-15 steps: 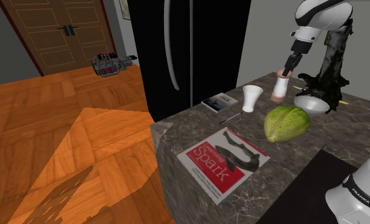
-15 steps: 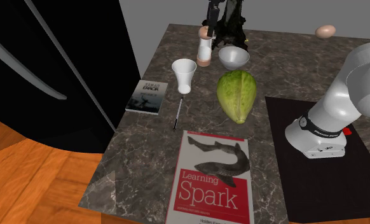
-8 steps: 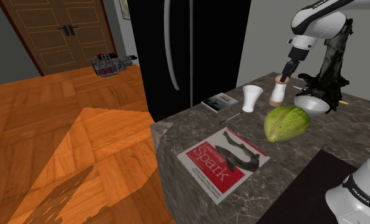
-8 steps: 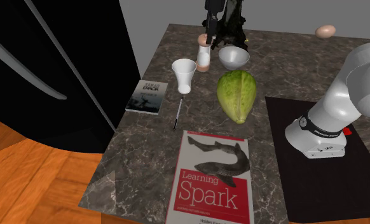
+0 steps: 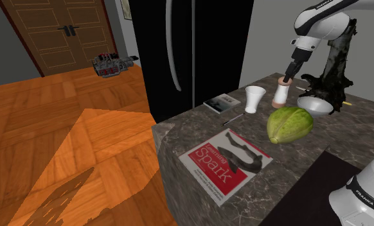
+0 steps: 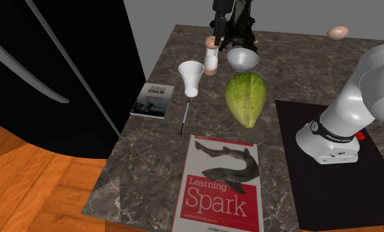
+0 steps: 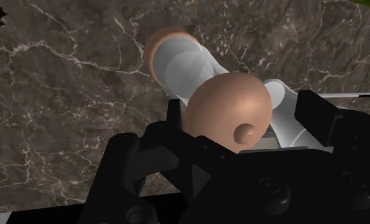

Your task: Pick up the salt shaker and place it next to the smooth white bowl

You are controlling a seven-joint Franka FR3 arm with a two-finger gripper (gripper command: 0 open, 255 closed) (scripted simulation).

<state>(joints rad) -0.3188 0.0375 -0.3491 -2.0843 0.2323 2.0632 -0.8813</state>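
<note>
Behind the counter in the shoulder view, toward 12 o'clock: tall glossy black refrigerator (image 5: pixel 192 45). Beneath everything else, dark brown stone counter with white veins (image 6: pixel 144 158). From the stand at 4 o'clock of the second exterior view, white Franka arm (image 6: pixel 369 82), reaching to the counter's far end.

At 6 o'clock of that same view: large red-and-white paperback titled "Learning Spark" (image 6: pixel 220 188), lying flat. At the far end, toward 12 o'clock: ragged blackish shape (image 5: pixel 333 64), standing tall. At 12 o'clock of the paperback, near it: big green ribbed melon-like fruit (image 6: pixel 245 97). At 12 o'clock of the fruit, just beside it: smooth white round bowl (image 6: pixel 243 59), upright. At 9 o'clock of the fruit, well apart and near the counter's edge: small dark flat book (image 6: pixel 153 100). At 2 o'clock of that book: white flared cup (image 6: pixel 191 77), upright.

At 10 o'clock of the bowl, raised over the counter and pointing down: all-black two-finger gripper (image 6: pixel 217 39), fingers (image 7: pixel 175 118) set wide apart, not clamped on anything. Straight under it at 6 o'clock: white salt shaker with tan domed cap and tan base (image 6: pixel 212 58), upright on the counter, cap between the spread fingertips, a strip of white body showing between cap and one finger. Same shaker at 9 o'clock of the bowl, just beside it, a narrow gap between.

At 6 o'clock of the cup: thin pen (image 6: pixel 184 117), flat. At 2 o'clock of the bowl, well apart: tan egg (image 6: pixel 338 31).
</note>
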